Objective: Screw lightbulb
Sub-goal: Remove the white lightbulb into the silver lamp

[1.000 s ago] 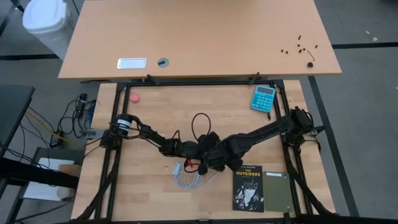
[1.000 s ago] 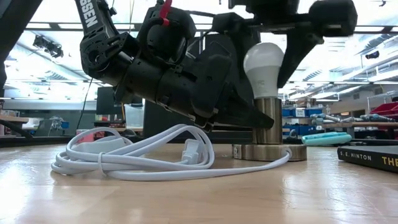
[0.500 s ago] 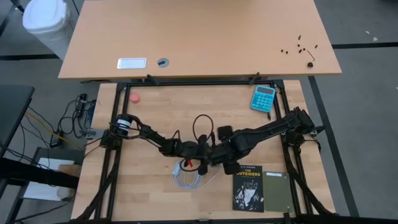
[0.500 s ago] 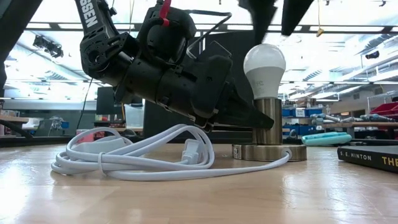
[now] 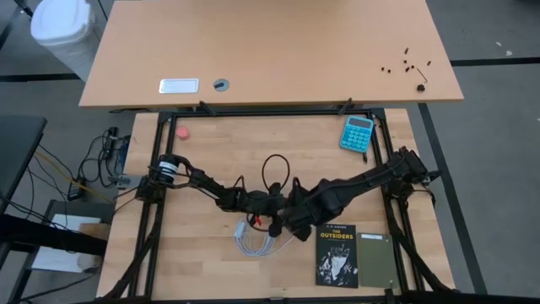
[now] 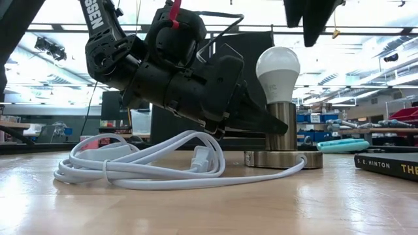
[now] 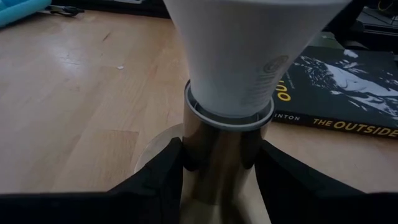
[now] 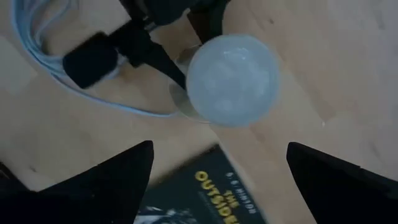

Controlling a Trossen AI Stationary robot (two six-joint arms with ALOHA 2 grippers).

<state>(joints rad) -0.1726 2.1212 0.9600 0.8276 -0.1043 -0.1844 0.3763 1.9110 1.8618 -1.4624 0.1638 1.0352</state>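
Observation:
The white lightbulb [image 6: 277,65] stands upright in the silvery socket [image 6: 282,124], whose disc base [image 6: 282,159] rests on the table. My left gripper [image 7: 221,165] comes in low from the table's left and is shut on the socket's stem below the bulb. My right gripper [image 6: 307,13] hangs open above the bulb, pointing down and touching nothing. Its wrist view shows the bulb's dome [image 8: 233,78] from above, between the two spread fingers. In the high view, my right gripper [image 5: 299,213] hides the bulb. My left gripper pinches the socket's upright stem [image 7: 217,146] between its two fingers [image 7: 158,177], just under the bulb's neck. The fingers come from the table's left, slanting a little down, one on each side of the stem. The socket stands upright on its disc base.
A coiled white cable [image 6: 144,166] lies beside the socket toward the table's near left. A black book [image 5: 337,253] and a green notebook [image 5: 375,260] lie near the front right. A blue calculator [image 5: 357,133] sits at the far right.
My right gripper has risen from around the bulb's top to well above it and has rolled about its own downward line. The bulb, the socket and my left gripper have stayed where they were.

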